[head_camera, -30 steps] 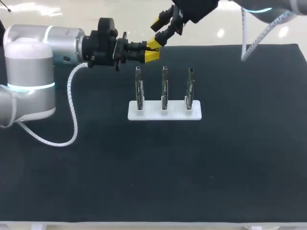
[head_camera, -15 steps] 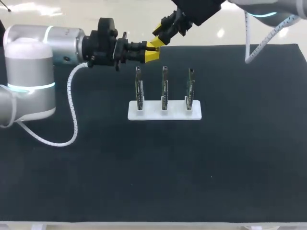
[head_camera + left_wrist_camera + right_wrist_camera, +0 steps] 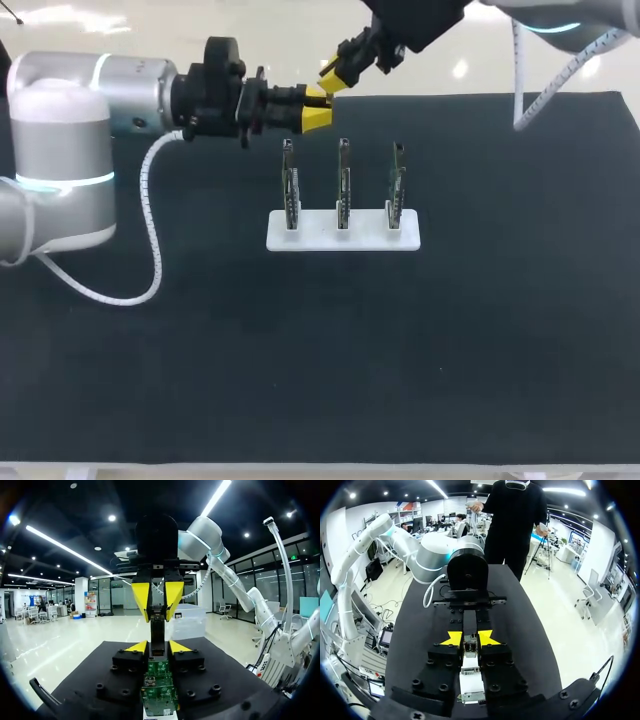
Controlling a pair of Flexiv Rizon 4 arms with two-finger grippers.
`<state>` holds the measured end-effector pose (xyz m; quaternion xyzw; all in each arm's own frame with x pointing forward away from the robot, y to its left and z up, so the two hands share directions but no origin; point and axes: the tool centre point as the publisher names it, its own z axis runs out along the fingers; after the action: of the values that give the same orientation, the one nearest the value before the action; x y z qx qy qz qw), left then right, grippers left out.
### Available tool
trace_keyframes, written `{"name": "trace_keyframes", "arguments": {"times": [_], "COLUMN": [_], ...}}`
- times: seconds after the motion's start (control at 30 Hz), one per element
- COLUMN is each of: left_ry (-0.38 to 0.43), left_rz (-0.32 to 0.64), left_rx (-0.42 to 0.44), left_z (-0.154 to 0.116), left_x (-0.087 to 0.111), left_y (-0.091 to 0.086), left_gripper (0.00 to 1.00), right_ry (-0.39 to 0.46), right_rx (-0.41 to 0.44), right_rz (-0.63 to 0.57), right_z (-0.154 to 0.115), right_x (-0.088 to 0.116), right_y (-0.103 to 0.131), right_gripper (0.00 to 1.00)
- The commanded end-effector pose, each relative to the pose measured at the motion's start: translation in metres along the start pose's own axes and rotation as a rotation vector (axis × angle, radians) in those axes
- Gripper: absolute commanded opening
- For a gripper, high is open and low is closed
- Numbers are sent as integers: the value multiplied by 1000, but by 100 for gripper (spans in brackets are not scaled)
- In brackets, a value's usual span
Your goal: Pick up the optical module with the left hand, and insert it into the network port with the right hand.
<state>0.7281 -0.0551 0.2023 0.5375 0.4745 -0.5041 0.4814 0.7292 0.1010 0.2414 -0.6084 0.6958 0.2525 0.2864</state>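
**A:** What is on the tabletop (image 3: 470, 340), from where you stand?

**B:** Item one: a white stand (image 3: 316, 233), lying flat, about midway across and toward the far side. Item two: three upright modules (image 3: 343, 180), set in that stand in a row, evenly spaced, none touching the next.

**A:** And the arms?

**B:** Item three: left end effector (image 3: 317, 107), held level above the far part of the tabletop, behind the stand's left end and apart from it. It is letting go of the optical module (image 3: 159, 672). The module's green board lies back between the two fingers (image 3: 129, 660), which are opening. A dark narrow end sticks out past the yellow tips.

**A:** The other one?

**B:** Item four: right end effector (image 3: 332, 74), slanting down from the far right, tip to tip with the left one and right at the module's dark end. Gripping or not, I cannot tell.

**A:** Anything in the way?

**B:** The stand and its three modules are the nearest things. They sit on the near side of where the two end effectors meet, apart from both. Item five: white coiled cable (image 3: 150, 235), from the left arm, looping over the tabletop to the left of the stand, well apart from it. Item six: second white cable (image 3: 520, 95), hanging from the right arm near the far right corner.
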Motion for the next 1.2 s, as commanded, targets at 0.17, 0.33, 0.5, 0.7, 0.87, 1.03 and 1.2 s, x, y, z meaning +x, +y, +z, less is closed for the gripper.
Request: {"name": "trace_keyframes", "arguments": {"times": [0.17,0.33,0.5,0.7,0.87,1.03,1.2], "left_ry": [0,54,131,255,362,455,530], "left_rz": [0,20,33,-15,-51,-49,-26], "left_rx": [1,-31,-50,-52,-34,-14,-34], "left_z": [0,-9,-29,-60,-87,-112,-131], "left_x": [0,-1,-5,-12,-13,-13,-8], "left_y": [1,1,-1,-6,-10,-13,-12], "left_gripper": [100,100,100,100,100,100,100], "right_ry": [2,5,10,11,14,15,18], "right_rx": [-10,-12,-15,-20,-21,-24,-26], "right_rz": [-3,-7,-11,-16,-21,-27,-29], "right_z": [-3,-5,-7,-7,-6,-5,-3], "right_x": [1,3,4,4,4,4,1], "right_y": [-2,-3,-3,-4,-5,-6,-6], "right_gripper": [0,0,0,0,0,0,0]}}
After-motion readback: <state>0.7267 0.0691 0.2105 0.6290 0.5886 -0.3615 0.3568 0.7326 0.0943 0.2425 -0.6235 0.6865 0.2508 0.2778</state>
